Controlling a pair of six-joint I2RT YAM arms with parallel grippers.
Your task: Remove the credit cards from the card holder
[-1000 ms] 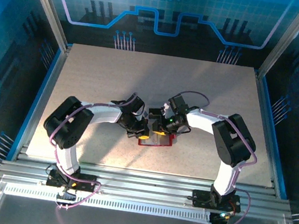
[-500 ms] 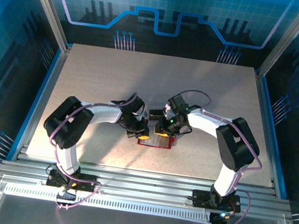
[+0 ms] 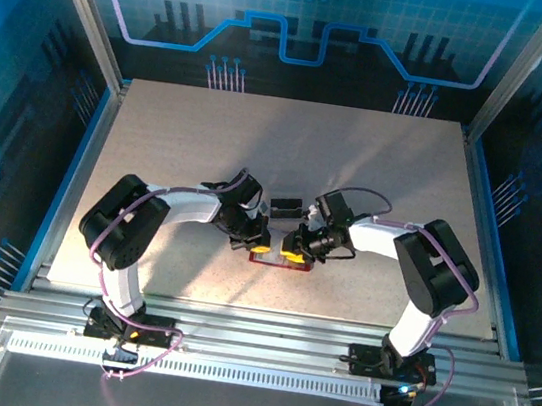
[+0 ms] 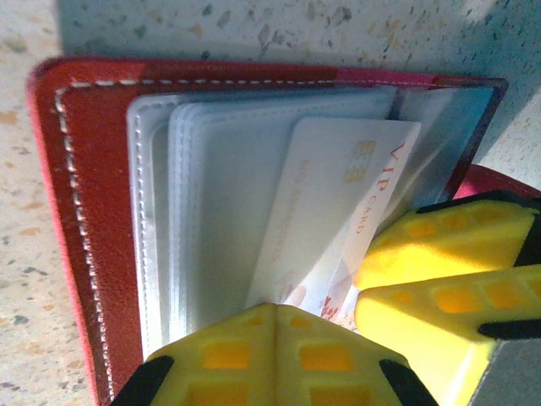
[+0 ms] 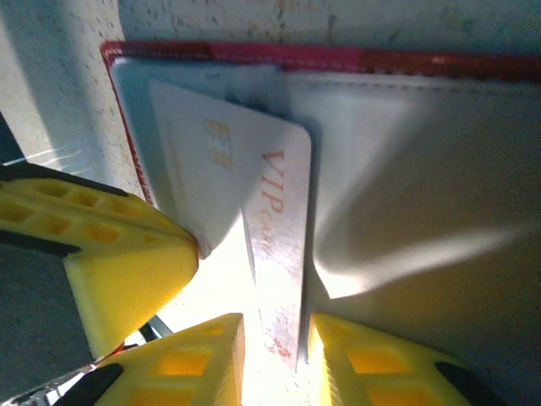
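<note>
The red card holder (image 4: 93,220) lies open on the table, its pale grey pockets facing up. A white credit card (image 4: 321,203) with a gold chip and "VIP card" lettering sticks partway out of a pocket. My left gripper (image 4: 275,309) is shut, its tips resting on the pockets beside that card. My right gripper (image 5: 275,342) is open, and the white card (image 5: 211,178) has its free end lying in the gap between the two fingers. From above, the left gripper (image 3: 262,250) and right gripper (image 3: 294,257) meet over the holder (image 3: 265,260). A dark card (image 3: 286,206) lies just behind them.
The speckled table (image 3: 258,151) stretches behind and to both sides of the holder. A blue frame (image 3: 82,166) borders its left and right edges. The left gripper's yellow finger (image 5: 118,271) stands close to the right gripper, on its left.
The right gripper has shifted a little toward the front of the holder and turned slightly. The dark card behind is now uncovered. The left gripper has stayed put.
</note>
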